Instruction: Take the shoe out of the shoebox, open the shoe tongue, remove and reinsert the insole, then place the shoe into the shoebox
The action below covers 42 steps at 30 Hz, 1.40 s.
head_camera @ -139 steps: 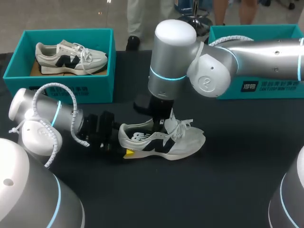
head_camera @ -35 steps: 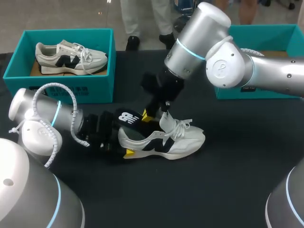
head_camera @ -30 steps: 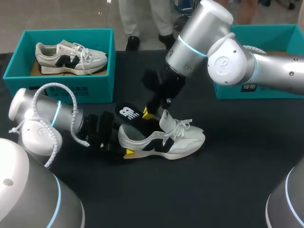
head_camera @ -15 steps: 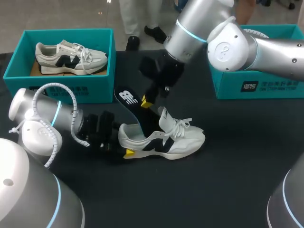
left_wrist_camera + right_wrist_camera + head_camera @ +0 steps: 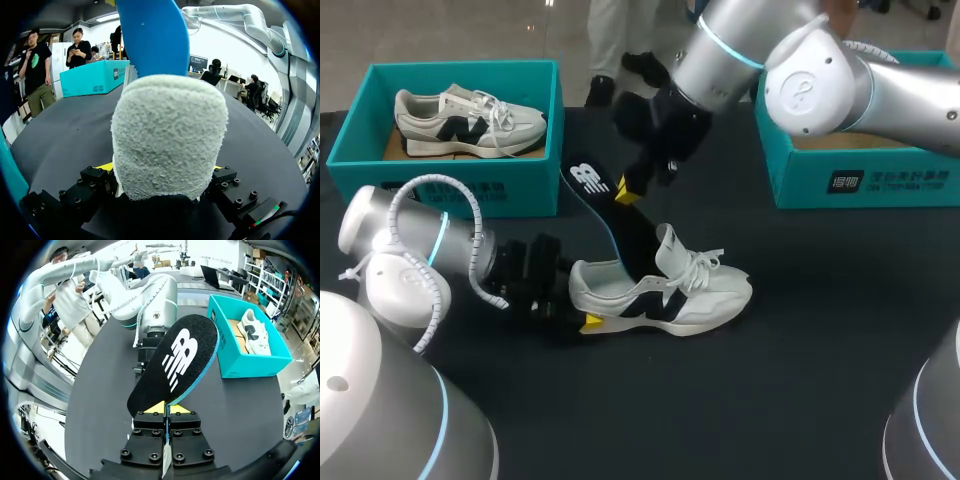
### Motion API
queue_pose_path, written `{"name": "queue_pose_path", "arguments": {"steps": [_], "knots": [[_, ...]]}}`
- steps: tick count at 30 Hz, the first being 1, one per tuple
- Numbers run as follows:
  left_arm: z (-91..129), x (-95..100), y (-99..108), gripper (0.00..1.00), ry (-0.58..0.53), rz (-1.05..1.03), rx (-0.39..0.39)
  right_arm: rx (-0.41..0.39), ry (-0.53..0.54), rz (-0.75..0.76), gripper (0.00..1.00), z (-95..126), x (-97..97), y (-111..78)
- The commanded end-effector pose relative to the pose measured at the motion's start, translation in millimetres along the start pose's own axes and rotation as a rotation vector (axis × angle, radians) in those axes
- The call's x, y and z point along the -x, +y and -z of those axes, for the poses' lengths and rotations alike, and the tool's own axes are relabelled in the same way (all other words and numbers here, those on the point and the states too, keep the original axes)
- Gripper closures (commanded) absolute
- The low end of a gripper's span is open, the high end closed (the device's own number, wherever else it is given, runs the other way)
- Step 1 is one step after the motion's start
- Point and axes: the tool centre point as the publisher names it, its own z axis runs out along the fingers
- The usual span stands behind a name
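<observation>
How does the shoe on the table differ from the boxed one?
The table shoe has its heel in the left gripper; the boxed shoe sits untouched in its shoebox. The table shoe's insole sticks out, held by the right gripper; the boxed shoe's isn't visible. Both are pale, white-laced.

Occlusions | insole (image 5: 610,225): lower end out of sight inside shoe (image 5: 665,295) | left gripper (image 5: 578,305): fingertips mostly behind shoe's heel, head and left wrist views | right shoebox (image 5: 840,185): cut by frame edge, interior partly behind right arm (image 5: 820,80) | right wrist view: insole covers shoe
</observation>
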Motion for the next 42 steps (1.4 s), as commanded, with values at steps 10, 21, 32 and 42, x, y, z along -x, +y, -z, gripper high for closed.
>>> {"name": "queue_pose_path", "arguments": {"steps": [10, 21, 32, 42], "knots": [[-7.9, 0.8, 5.4, 1.0, -0.002, 0.0, 0.004, 0.036, -0.04, 0.02, 1.0, 14.0, 2.9, 4.8], [-7.9, 0.8, 5.4, 1.0, -0.002, 0.0, 0.004, 0.029, -0.075, 0.032, 1.0, 34.4, 15.1, 19.9], [-7.9, 0.8, 5.4, 1.0, -0.002, 0.0, 0.004, 0.075, -0.106, 0.033, 1.0, 38.1, 17.3, 22.9], [-7.9, 0.8, 5.4, 1.0, -0.002, 0.0, 0.004, 0.075, -0.106, 0.033, 1.0, 38.1, 17.3, 22.9]]}}
